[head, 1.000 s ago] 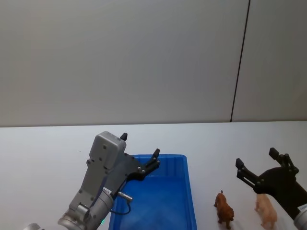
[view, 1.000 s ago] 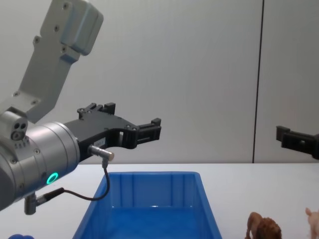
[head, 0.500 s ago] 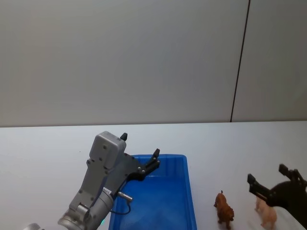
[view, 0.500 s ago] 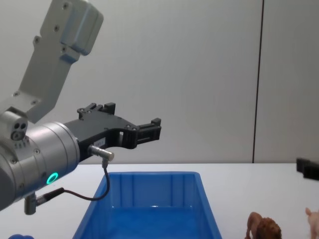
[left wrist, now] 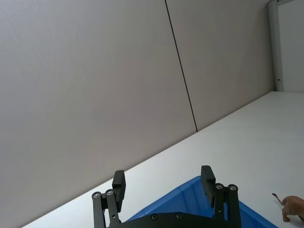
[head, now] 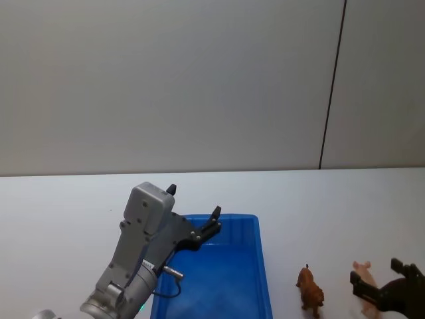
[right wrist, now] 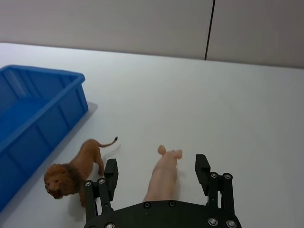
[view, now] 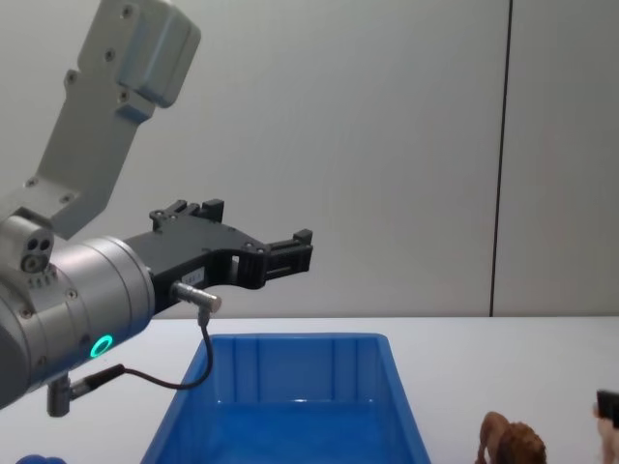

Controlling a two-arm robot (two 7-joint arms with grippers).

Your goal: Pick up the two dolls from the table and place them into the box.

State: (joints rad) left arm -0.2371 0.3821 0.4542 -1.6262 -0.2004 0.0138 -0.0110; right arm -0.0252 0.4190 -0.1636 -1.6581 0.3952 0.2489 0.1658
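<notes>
Between spread fingers of right hand: pig

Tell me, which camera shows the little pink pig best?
The right wrist view: most of the pig shows between the right gripper's open fingers. The head view has it half hidden behind that gripper; the chest view catches a sliver at its right edge.
</notes>
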